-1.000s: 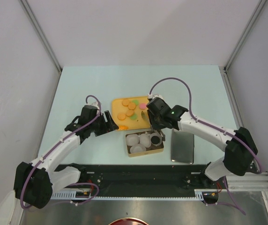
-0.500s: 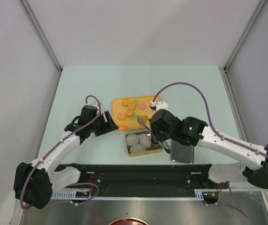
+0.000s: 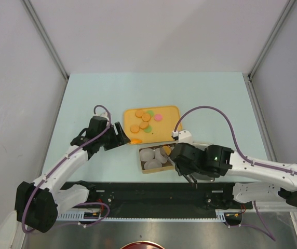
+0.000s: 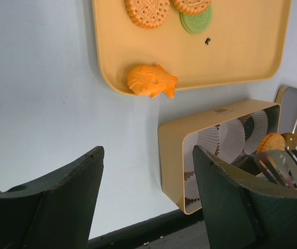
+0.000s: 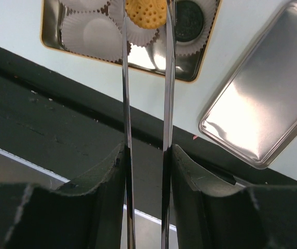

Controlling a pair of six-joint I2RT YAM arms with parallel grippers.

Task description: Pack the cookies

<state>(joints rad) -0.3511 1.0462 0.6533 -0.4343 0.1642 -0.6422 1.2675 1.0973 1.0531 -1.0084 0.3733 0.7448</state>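
Observation:
Several orange cookies point(image 3: 139, 113), two green ones point(image 3: 148, 128) and a pink one point(image 3: 159, 117) lie on the yellow tray point(image 3: 170, 129). My right gripper point(image 5: 147, 155) is shut on metal tongs point(image 5: 125, 78). The tongs pinch an orange cookie point(image 5: 146, 13) over the white paper cups in the gold tin point(image 5: 203, 57). A black cookie point(image 5: 189, 13) sits in one cup. The left wrist view shows the same held cookie point(image 4: 272, 142) above the tin point(image 4: 172, 150). My left gripper point(image 4: 147, 153) hangs open and empty over bare table left of the tin.
An orange fish-shaped piece point(image 4: 151, 82) rests on the tray's near rim point(image 4: 190, 83). The tin's shiny lid point(image 5: 265, 104) lies flat to the tin's right. A black rail point(image 3: 153, 192) runs along the table's near edge. My right arm point(image 3: 252, 168) stretches across the near right.
My right arm has pulled back from the tray's edge toward the near edge, so the tongs with the orange cookie now reach over the tin. My left arm has stayed put.

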